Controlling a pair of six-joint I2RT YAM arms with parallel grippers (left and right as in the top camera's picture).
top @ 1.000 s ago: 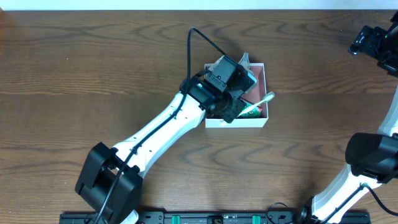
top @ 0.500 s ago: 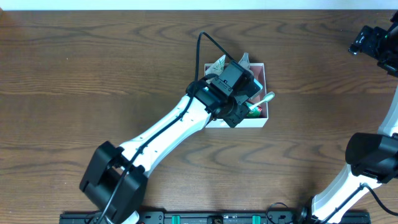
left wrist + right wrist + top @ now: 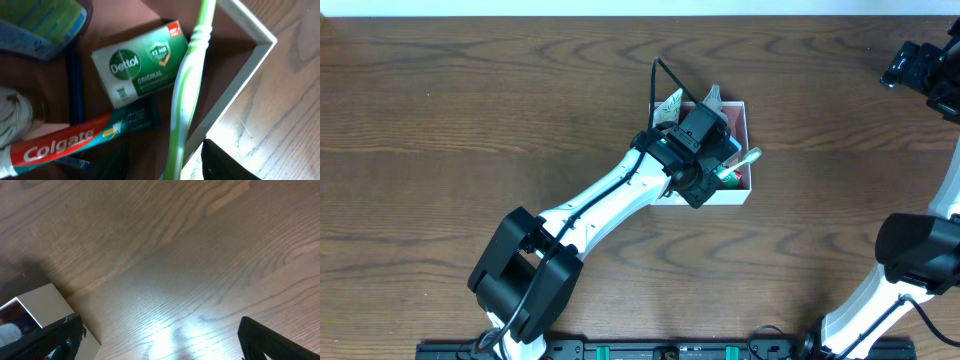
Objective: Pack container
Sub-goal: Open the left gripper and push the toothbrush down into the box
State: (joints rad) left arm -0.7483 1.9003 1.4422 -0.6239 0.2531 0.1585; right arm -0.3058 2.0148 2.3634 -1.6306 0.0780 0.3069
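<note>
The container (image 3: 720, 198) is a square white-walled box with a pink inside, at the table's middle. It holds a green and white Dettol soap box (image 3: 140, 67), a red Colgate toothpaste tube (image 3: 60, 145) and other small items. A green and white toothbrush (image 3: 746, 160) leans out over its right rim (image 3: 250, 60). My left gripper (image 3: 710, 158) hovers low over the box. It looks open, with the toothbrush (image 3: 187, 85) between its dark fingers (image 3: 172, 167), apart from the right finger. My right gripper (image 3: 912, 68) is open and empty at the far right.
A blue-green packet (image 3: 45, 25), a thin blue stick (image 3: 74, 85) and a white bottle (image 3: 12, 120) also lie in the box. The right wrist view shows bare wood under the open fingers (image 3: 160, 340) and one container corner (image 3: 40, 310).
My left arm has moved lower over the container. The toothbrush stays on the rim. The right arm has not moved.
</note>
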